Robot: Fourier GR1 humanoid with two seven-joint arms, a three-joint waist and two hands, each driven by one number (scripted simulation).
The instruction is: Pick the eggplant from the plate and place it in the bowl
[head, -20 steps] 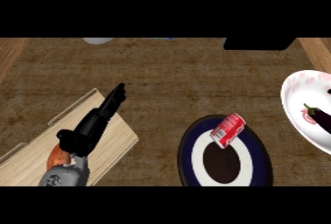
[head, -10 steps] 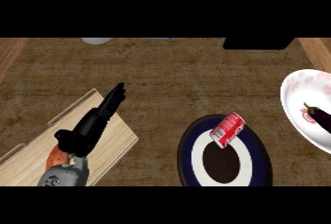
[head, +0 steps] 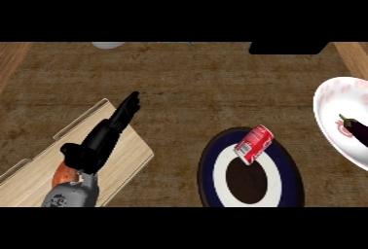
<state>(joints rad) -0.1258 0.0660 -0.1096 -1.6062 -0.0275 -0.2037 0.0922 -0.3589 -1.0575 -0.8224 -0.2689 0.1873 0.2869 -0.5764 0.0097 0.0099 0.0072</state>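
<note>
Head view, the only one: eggplant [head: 354, 128] lies on the white, pink-patterned plate [head: 332, 104] at the right edge, partly cut off by the frame, so it's not in the bowl. The bowl [head: 215, 168], dark blue rim, white ring, dark centre, sits low centre on the brown table [head: 187, 82], and a red can [head: 252, 144] lies tilted across its upper rim, overlapping the opening. Left hand [head: 108, 133] is released, fingers straight and pointing up-right, holding nothing, hovering over a light wooden board [head: 129, 163] at lower left, well apart from both plate and bowl. Right hand not in view. Risks, as a judgement: the eggplant is far on the right and the only visible hand is far left, so a cross-reach would pass over the bowl and could knock the can. The can takes up part of the bowl, so a dropped eggplant may land on it and roll out. The eggplant sits near the plate's outer side, so its far end can't be checked.
</note>
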